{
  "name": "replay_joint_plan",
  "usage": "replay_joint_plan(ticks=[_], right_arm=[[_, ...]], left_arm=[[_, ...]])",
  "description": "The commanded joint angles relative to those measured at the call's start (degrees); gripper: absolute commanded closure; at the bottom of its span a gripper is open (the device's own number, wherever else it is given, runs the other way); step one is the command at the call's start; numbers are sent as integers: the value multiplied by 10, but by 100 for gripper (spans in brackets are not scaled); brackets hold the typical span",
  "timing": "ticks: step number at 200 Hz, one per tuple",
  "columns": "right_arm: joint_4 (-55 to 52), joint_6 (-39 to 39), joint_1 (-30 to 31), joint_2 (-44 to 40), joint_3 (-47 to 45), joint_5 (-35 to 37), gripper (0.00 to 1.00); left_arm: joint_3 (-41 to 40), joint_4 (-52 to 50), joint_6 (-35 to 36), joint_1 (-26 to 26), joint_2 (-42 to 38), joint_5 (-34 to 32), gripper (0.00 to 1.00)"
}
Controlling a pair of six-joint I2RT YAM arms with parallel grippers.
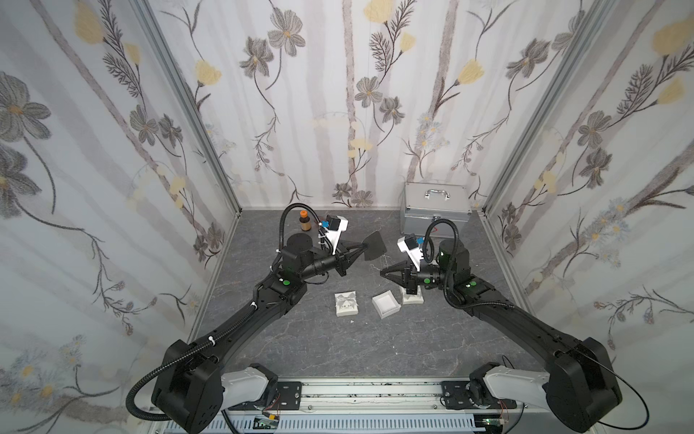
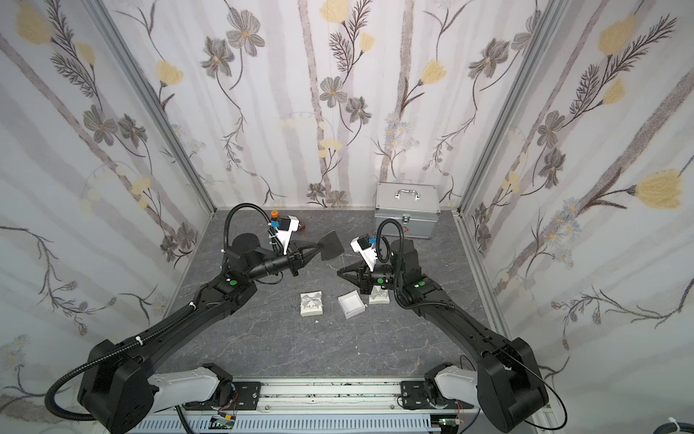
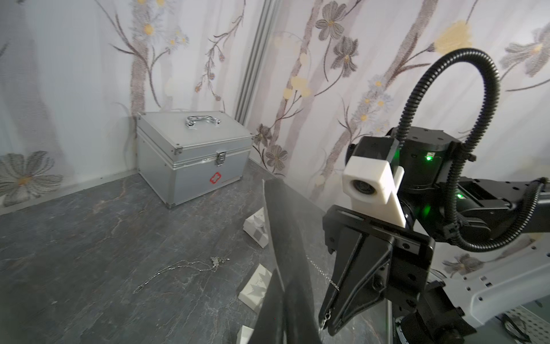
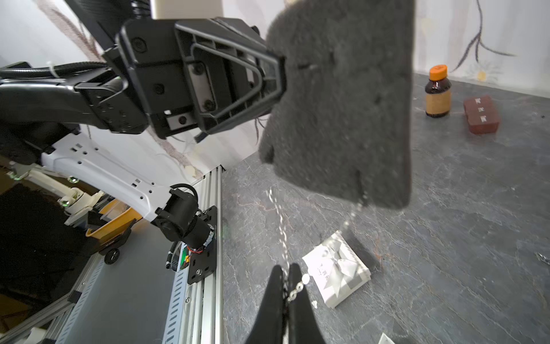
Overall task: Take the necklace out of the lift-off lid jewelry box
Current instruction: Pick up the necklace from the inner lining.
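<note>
Right end effector (image 4: 286, 269) tight on necklace (image 4: 295, 290)

**Necklace strung from foam to fingertips; white box in pieces on the counter**

The very fine silvery chain necklace (image 4: 294, 291) hung clear of the counter. It ran from the lower edge of a dark grey foam pad (image 4: 342, 104), which was raised in the air, down to the right gripper (image 4: 285, 269), whose closed tips pinched a few links. A second strand dangled from the same edge. A loose length of fine chain (image 3: 215, 261) lay on the bare counter; whether it belonged to the same necklace could not be told.

The small white square box piece printed with a silver bow (image 1: 346, 303) lay flat, bow up, about midway between the counter's side edges. Just beside it and apart from it, the open white square tray (image 1: 385, 305) sat hollow up, empty and turned askew.
</note>
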Motion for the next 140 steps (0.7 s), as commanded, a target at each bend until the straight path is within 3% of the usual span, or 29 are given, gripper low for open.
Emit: replay_joint_plan(ticks=[1, 69, 140], right_arm=[[-40, -24, 1, 16, 16, 34, 100], [-129, -39, 1, 88, 98, 105, 100], [-239, -29, 2, 280, 307, 167, 100]], left_arm=[[-15, 21, 2, 3, -9, -108, 100], [-55, 2, 16, 10, -31, -239, 100], [-100, -48, 53, 12, -107, -274, 100]])
